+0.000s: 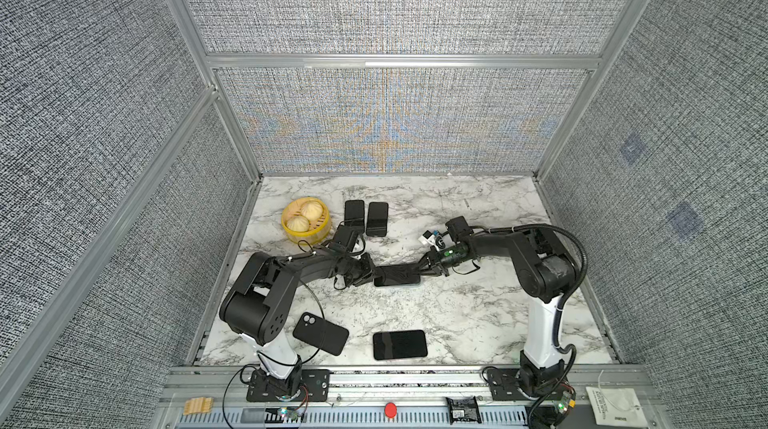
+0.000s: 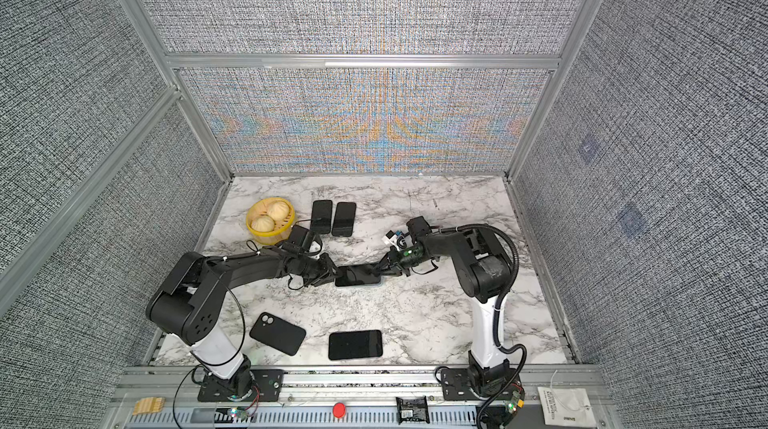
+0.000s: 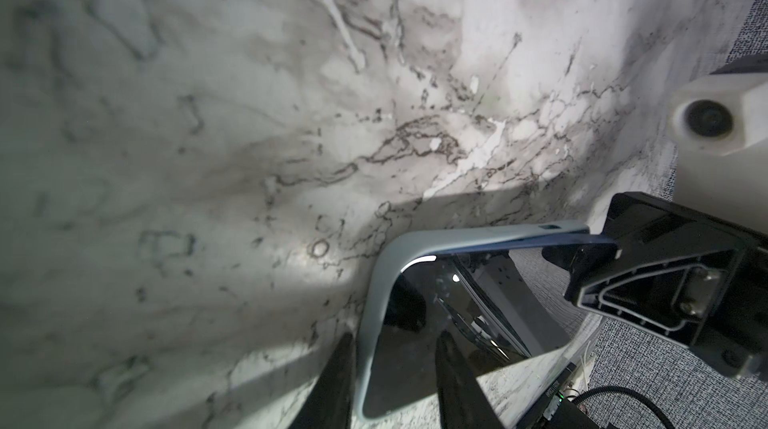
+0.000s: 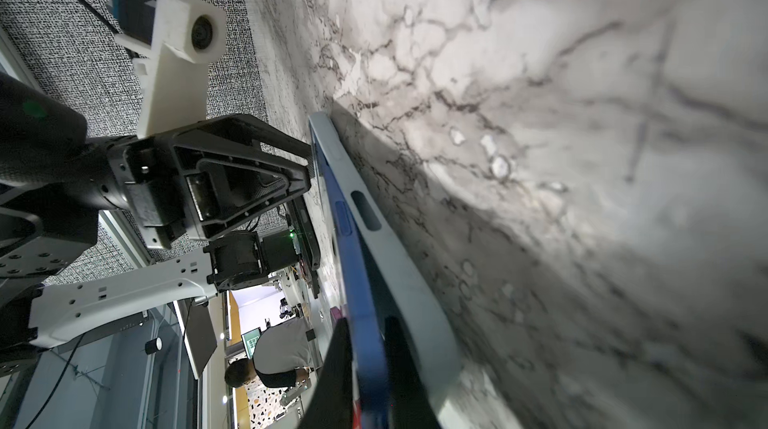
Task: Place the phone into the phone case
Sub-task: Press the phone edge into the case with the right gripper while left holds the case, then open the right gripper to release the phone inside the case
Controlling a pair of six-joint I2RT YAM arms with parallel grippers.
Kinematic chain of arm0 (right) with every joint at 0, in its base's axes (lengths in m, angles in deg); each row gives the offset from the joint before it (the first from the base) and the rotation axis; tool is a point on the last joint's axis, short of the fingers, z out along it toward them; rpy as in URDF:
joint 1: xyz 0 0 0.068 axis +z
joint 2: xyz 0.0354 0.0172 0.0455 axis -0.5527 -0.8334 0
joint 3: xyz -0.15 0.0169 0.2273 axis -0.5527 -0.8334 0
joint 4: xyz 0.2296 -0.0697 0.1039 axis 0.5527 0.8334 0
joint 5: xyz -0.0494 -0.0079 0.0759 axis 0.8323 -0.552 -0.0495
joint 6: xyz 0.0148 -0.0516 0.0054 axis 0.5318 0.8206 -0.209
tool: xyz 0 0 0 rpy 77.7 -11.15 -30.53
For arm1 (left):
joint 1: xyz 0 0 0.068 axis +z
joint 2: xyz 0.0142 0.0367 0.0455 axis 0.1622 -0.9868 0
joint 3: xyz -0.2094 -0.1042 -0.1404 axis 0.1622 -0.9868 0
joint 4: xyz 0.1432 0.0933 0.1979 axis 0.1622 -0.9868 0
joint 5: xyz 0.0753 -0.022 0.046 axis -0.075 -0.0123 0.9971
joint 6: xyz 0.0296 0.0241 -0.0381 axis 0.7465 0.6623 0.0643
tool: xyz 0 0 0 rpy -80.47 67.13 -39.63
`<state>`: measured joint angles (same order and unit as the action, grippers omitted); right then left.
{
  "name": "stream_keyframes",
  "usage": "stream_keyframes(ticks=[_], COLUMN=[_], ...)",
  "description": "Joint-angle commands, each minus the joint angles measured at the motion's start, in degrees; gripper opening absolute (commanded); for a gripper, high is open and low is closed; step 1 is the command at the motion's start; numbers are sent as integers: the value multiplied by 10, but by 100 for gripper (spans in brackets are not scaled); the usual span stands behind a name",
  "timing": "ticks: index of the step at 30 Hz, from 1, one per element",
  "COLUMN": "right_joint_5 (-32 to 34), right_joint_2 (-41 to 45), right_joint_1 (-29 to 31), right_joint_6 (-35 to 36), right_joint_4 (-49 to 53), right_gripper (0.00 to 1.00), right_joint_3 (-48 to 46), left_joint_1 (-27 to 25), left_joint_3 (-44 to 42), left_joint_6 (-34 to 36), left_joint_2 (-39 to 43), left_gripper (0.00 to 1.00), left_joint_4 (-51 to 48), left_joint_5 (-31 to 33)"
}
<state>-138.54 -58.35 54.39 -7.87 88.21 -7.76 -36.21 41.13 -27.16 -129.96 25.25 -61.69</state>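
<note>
Marble-patterned table forms the floor of a booth walled with grey woven panels. Near its middle lies the phone, dark screen up, sitting in the pale grey-blue phone case. At the end toward the left arm the case's rim wraps the phone's corner closely. Toward the right arm the phone's blue side stands up out of the case, so it is only partly seated.

The left tool is narrowed onto the seated end, one of its fingers outside the case wall and the other on the glass. The right tool is almost closed, pinching the raised end of the phone. One finger is on the side away from the case and the other is wedged between the blue edge and the case.

Toward the front edge lies a second phone, screen up. Near it on the left a black case lies back up, two camera rings showing; whether anything fills it cannot be told.

At the far side two dark handsets lie side by side. Just left of them, a yellow steamer basket holds two pale buns, which touch each other.
</note>
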Motion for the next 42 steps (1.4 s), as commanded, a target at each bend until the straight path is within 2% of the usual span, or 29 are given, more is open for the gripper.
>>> stream_keyframes(ticks=[1, 7, 17, 20, 29, 34, 39, 42], right_joint_5=[121, 155, 221, 244, 326, 386, 449, 452], right_joint_2=[-7, 21, 56, 72, 97, 115, 161, 186], right_joint_1=[13, 14, 39, 50, 72, 82, 106, 113], right_joint_6=[7, 29, 61, 67, 91, 94, 74, 50], right_joint_4=[62, 108, 186, 208, 281, 303, 279, 240], right_gripper=[2, 18, 57, 66, 73, 72, 63, 55], right_joint_3=[0, 12, 49, 64, 106, 109, 63, 22], left_joint_1=[-2, -2, -2, -2, -3, -3, -5, -9], left_joint_3=[-2, -1, -1, -1, 1, 4, -10, -15], left_joint_6=[-5, -3, 0, 2, 7, 15, 24, 29], left_joint_2=[2, 3, 9, 10, 12, 18, 39, 44], left_gripper=[34, 34, 34, 34, 35, 36, 40, 40], left_joint_4=[27, 25, 18, 15, 11, 3, 16, 15], left_joint_5=[-20, -18, -12, -10, -6, -10, -32, -36])
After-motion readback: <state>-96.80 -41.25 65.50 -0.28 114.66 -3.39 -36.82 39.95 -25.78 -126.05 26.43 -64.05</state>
